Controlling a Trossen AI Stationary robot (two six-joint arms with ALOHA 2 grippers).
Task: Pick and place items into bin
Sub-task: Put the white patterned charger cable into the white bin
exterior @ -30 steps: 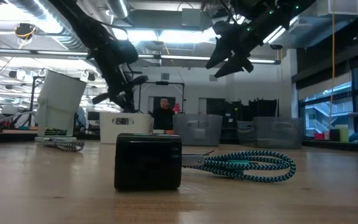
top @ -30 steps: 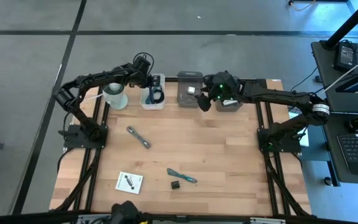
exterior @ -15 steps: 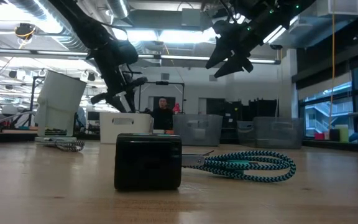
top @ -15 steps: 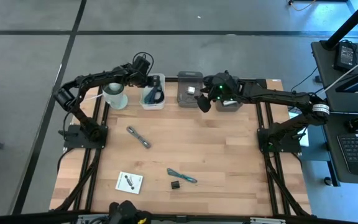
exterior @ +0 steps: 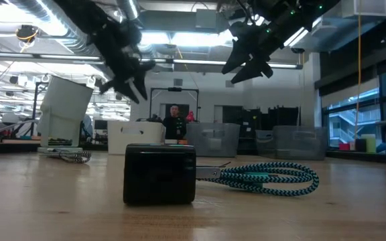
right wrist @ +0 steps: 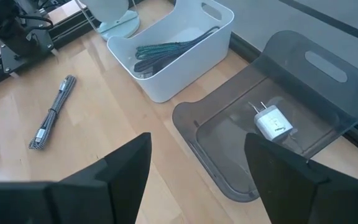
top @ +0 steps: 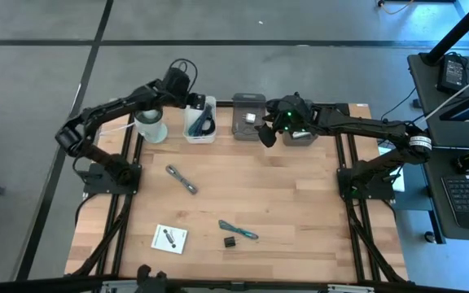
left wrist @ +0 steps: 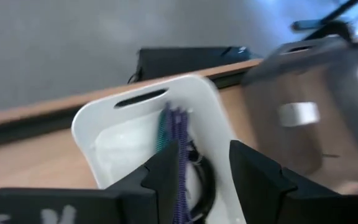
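Here the left tool [top: 187, 99] hovers above the white bin [top: 200, 119] at the far side of the counter [top: 300, 203], its fingers [left wrist: 166, 177] parted and empty (the purple strip [left wrist: 180, 155] and black coiled cable [left wrist: 201, 186] lie inside the bin). The right tool [top: 265, 130] hangs wide open, holding nothing, beside the grey bin [right wrist: 278, 112] with the white cube [right wrist: 272, 122] in it.

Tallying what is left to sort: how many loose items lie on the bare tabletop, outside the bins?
4: grey cable left of centre, white card front-left, teal cable and black block front-centre. Smaller ones may be hidden.
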